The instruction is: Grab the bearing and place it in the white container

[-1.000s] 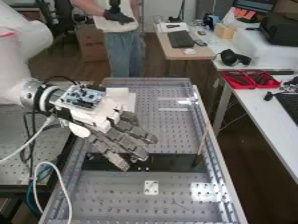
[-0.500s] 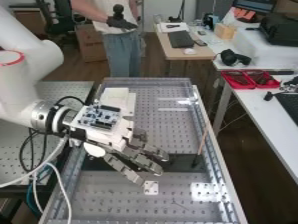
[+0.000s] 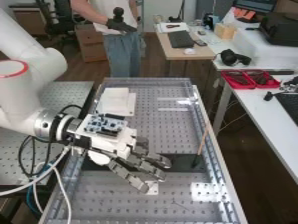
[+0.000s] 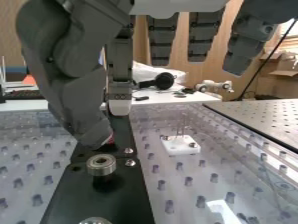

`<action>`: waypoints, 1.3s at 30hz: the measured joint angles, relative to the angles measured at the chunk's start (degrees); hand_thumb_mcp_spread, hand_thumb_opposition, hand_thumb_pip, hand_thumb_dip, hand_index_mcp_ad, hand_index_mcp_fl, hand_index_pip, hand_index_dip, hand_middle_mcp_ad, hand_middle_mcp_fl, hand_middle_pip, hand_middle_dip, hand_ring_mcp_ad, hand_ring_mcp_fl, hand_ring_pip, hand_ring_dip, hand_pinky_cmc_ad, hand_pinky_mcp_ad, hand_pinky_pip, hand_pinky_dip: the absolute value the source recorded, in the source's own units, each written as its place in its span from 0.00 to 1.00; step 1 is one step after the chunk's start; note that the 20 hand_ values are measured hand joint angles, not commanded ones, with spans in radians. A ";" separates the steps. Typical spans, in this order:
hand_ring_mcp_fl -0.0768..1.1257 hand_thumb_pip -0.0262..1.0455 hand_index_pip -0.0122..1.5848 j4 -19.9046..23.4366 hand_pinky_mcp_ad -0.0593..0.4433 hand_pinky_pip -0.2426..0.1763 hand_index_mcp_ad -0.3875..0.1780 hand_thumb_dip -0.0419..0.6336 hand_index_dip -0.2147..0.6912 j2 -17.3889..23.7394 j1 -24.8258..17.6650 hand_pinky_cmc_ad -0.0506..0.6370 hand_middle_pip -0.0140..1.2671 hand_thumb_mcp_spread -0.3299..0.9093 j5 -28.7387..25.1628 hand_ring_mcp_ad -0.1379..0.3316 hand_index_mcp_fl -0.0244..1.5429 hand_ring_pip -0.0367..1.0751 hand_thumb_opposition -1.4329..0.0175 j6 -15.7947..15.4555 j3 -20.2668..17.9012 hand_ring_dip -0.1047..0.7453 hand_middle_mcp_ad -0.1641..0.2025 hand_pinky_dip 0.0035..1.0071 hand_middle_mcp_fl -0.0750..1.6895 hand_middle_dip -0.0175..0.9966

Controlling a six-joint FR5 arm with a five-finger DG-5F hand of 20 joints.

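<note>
Steel-grey, the bearing (image 4: 101, 164) stood on the black strip (image 4: 130, 192), close by the hand (image 3: 123, 150), which hung open and empty above. The grasp seemed the step in hand. Next, the fingers probably needed lining up on either side of the ring, then closing low without tipping it. What looked like the white container (image 3: 116, 102) lay roughly at twelve o'clock from the hand in the high view.
</note>
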State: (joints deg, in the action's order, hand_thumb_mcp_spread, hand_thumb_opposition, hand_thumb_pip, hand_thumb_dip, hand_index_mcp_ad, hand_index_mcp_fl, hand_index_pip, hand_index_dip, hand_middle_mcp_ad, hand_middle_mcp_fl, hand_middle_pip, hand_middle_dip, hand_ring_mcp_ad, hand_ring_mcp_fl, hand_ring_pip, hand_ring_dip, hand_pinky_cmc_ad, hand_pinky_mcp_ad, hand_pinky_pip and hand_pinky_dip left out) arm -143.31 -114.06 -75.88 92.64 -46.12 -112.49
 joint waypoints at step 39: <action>0.06 0.63 0.97 -0.94 0.73 0.33 0.39 0.46 0.50 -0.97 -0.27 0.66 0.11 0.59 0.28 0.64 0.01 0.11 0.40 0.10 -0.16 0.24 0.60 0.17 0.04 0.17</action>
State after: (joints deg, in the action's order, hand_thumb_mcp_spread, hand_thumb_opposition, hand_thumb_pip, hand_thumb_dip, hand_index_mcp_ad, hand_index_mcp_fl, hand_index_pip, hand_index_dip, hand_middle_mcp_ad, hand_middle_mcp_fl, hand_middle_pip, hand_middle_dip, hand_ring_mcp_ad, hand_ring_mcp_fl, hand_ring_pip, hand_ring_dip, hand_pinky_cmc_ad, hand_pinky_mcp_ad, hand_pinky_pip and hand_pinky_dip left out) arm -144.25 -115.03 -76.15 92.92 -46.02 -112.65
